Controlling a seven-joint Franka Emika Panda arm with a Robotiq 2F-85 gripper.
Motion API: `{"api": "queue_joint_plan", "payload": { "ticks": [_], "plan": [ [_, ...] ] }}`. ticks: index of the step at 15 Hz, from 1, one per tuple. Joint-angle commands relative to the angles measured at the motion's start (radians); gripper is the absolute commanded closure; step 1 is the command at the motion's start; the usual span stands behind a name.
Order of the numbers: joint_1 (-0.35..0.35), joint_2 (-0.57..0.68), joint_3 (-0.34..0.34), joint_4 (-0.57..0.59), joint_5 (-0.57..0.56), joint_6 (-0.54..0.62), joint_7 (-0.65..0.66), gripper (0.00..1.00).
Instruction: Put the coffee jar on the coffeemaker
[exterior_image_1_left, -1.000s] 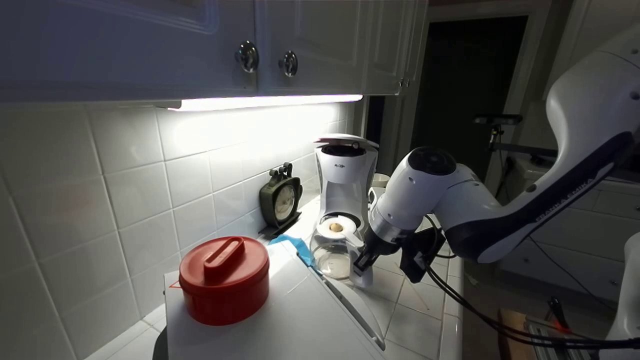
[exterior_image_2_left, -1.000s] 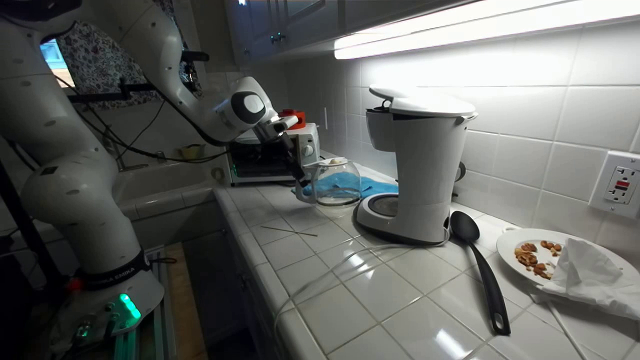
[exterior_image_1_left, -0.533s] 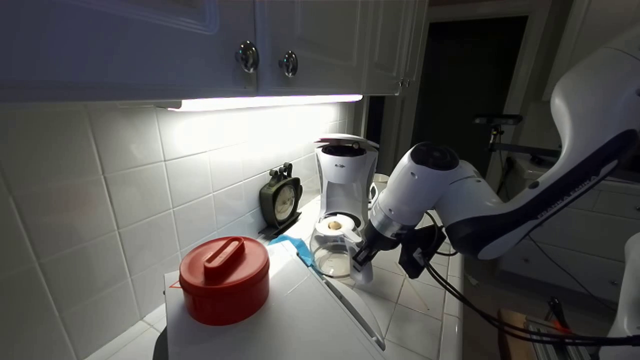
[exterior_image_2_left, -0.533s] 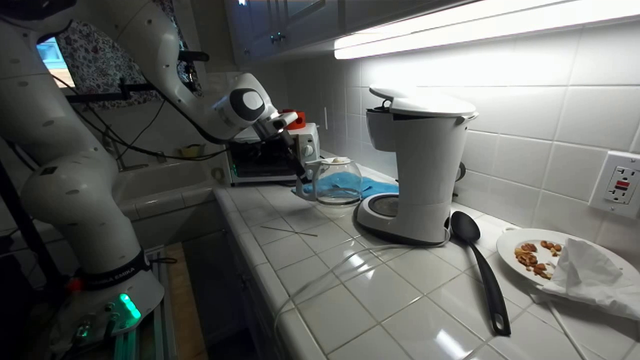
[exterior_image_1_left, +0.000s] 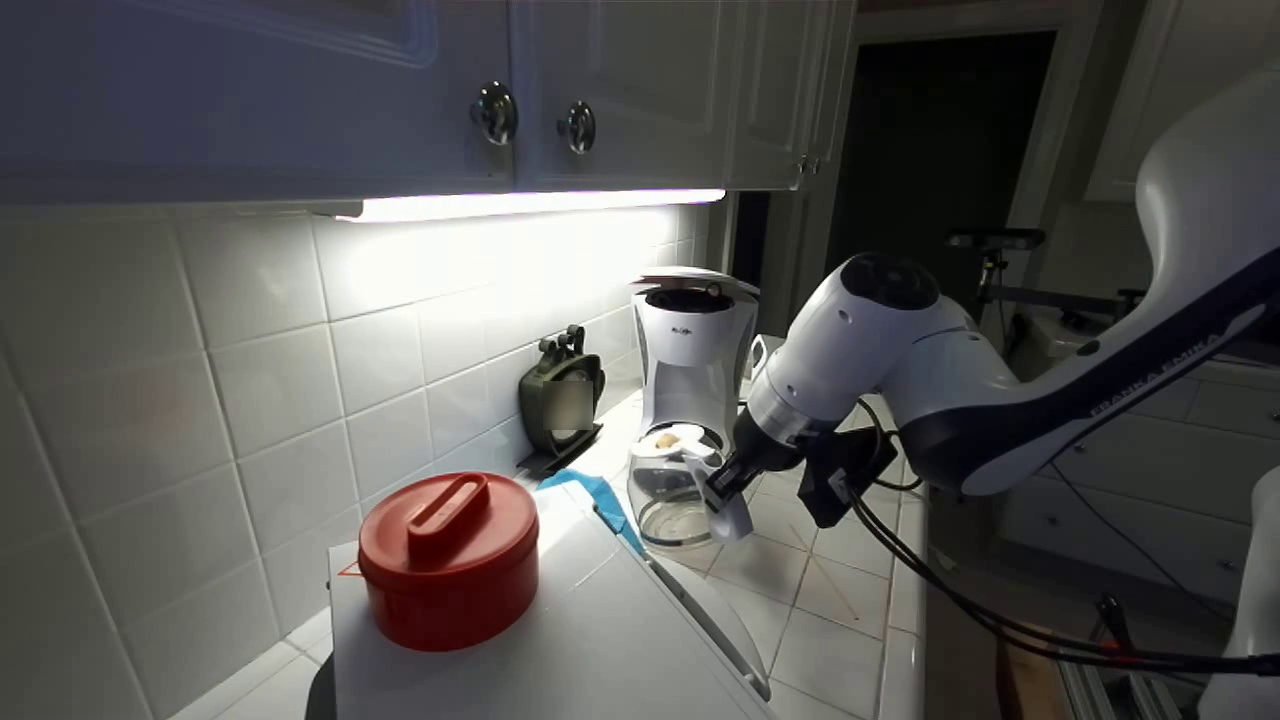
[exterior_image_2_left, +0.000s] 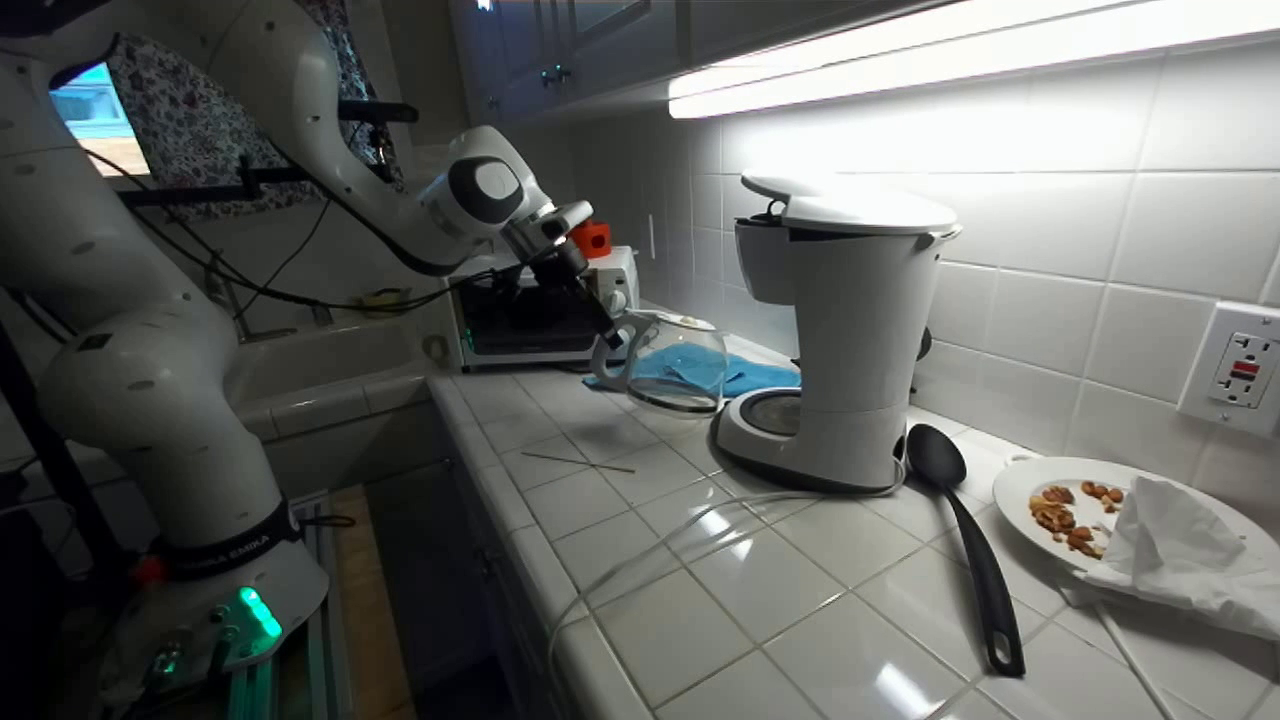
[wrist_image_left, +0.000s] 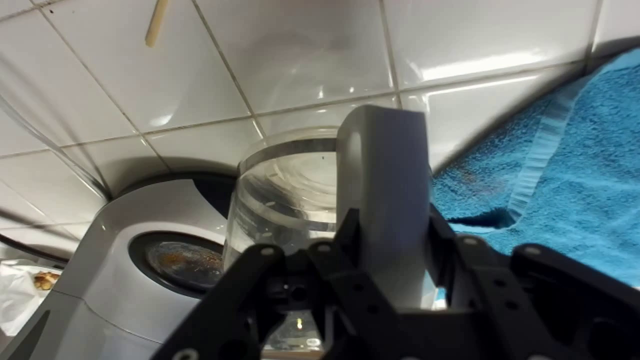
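Grasping the handle (wrist_image_left: 392, 190) of the coffee jar (exterior_image_2_left: 680, 368), the gripper (exterior_image_2_left: 613, 338) hangs left of the coffeemaker (exterior_image_2_left: 858, 340) in an exterior view. The jar, slightly tilted, is just beside the coffeemaker's base (exterior_image_2_left: 760, 450). Right of the coffeemaker lie a black ladle (exterior_image_2_left: 975, 545), then a white plate (exterior_image_2_left: 1085, 471) with nuts (exterior_image_2_left: 1052, 515).

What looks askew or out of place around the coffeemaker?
The gripper holds the coffee jar tilted rather than level. On the coffeemaker, the lid sits ajar above the dark filter section instead of shut, and brown stains mark the warming plate. A thin stick lies loose on the tiled counter.
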Motion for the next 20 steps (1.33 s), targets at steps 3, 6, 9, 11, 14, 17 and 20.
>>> {"api": "queue_joint_plan", "payload": {
  "ticks": [3,6,9,11,14,17,20],
  "plan": [
    [-0.018,0.006,0.004,-0.014,-0.031,0.004,0.033,0.92],
    [-0.011,0.031,0.0,-0.018,-0.017,0.021,0.017,0.92],
    [-0.005,0.057,-0.007,-0.028,-0.002,0.052,0.0,0.92],
    [-0.006,0.074,-0.011,-0.036,-0.003,0.085,-0.002,0.92],
    [-0.014,0.091,-0.018,-0.036,-0.025,0.124,0.004,0.92],
    [-0.025,0.101,-0.02,-0.035,-0.047,0.173,0.008,0.59],
    [-0.033,0.112,-0.02,-0.036,-0.048,0.214,0.002,0.3]
  ]
}}
